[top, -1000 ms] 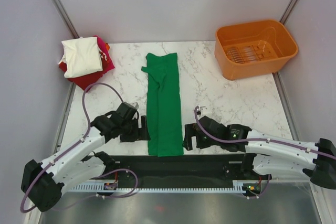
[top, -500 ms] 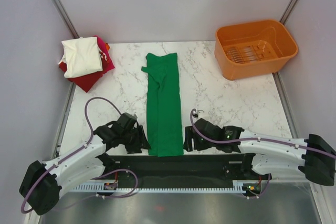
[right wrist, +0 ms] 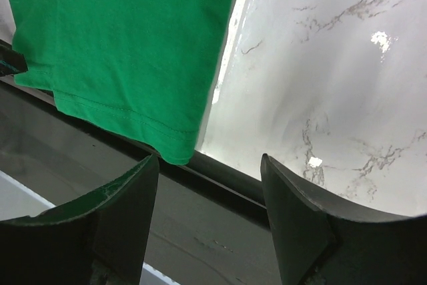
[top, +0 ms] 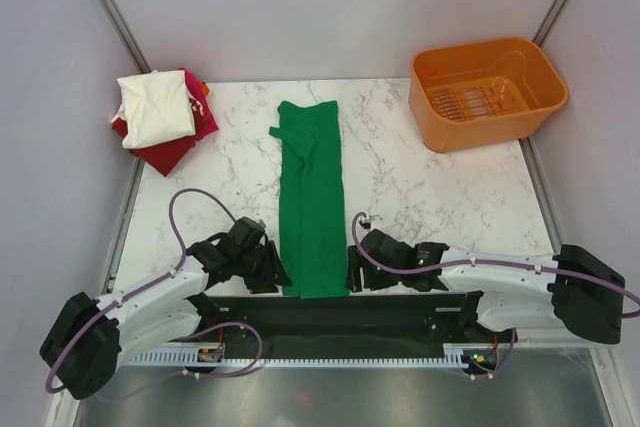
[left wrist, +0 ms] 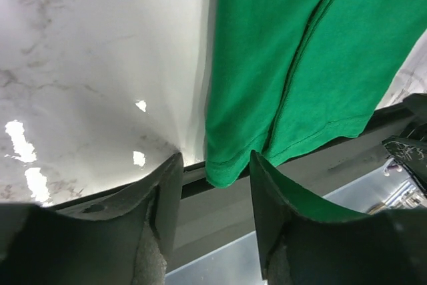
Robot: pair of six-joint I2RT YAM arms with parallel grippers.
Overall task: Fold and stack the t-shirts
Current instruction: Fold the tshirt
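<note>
An orange plastic basket [top: 470, 132] is sitting at the far right corner of the white marble table [top: 430, 187], its slotted floor showing. Grey panel walls [top: 320, 7] are enclosing the tabletop.

Spread t-shirt [top: 312, 202]: lying lengthwise mid-counter [top: 420, 177], hem reaching the near edge.
Folded t-shirts [top: 158, 117]: sitting stacked at the far-left corner.
Basket [top: 485, 92]: sitting at the far-right corner.
Left jaws: sitting just left of the hem.
Right jaws: sitting just right of it.
</note>
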